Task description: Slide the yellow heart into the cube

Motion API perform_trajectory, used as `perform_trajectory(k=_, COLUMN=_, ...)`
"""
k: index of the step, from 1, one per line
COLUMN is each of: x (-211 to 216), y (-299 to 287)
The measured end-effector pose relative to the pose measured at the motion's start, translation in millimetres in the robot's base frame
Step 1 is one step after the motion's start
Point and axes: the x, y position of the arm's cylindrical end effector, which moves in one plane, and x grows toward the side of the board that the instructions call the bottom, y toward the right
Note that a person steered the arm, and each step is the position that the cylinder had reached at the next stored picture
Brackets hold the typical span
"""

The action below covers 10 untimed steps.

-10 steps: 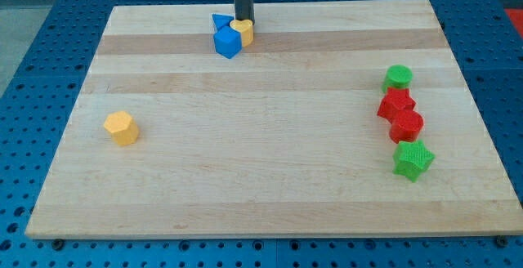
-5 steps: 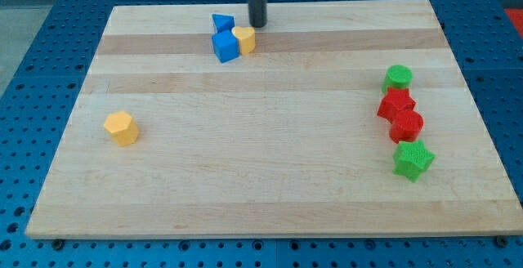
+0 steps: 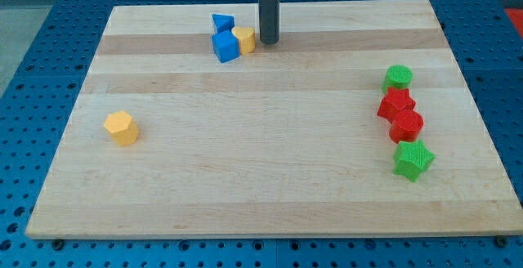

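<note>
Near the view's top, a little left of centre, my tip (image 3: 269,42) rests on the wooden board (image 3: 261,178), just to the right of the yellow heart (image 3: 243,39), close beside it, though whether the two touch cannot be told from this angle. My arm ends in a plain dark rod with no fingers, so nothing is gripped or held; it can only push. The yellow heart sits against the right side of the blue cube (image 3: 226,45), the two appearing to touch. Just behind the cube, toward the view's top, a blue triangular block (image 3: 221,22) stands close against it. These three blocks form a tight cluster near the board's top edge. Well apart from them, at the view's left and about halfway down the board, a yellow block (image 3: 121,127) with several flat faces lies alone. Along the view's right side a column of four blocks runs top to bottom: a green round block (image 3: 398,78), a red block (image 3: 395,104) whose shape is hard to make out, a red round-looking block (image 3: 407,125) touching it just below, and a green star-like block (image 3: 413,160) at the bottom. Around the board lies a blue perforated table surface (image 3: 49,55).
</note>
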Motion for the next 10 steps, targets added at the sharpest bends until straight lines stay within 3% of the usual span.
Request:
perform_trajectory(k=4, x=-12.0, y=-5.1)
perform_trajectory(k=6, x=14.0, y=-17.3)
perform_trajectory(k=10, x=14.0, y=-47.6)
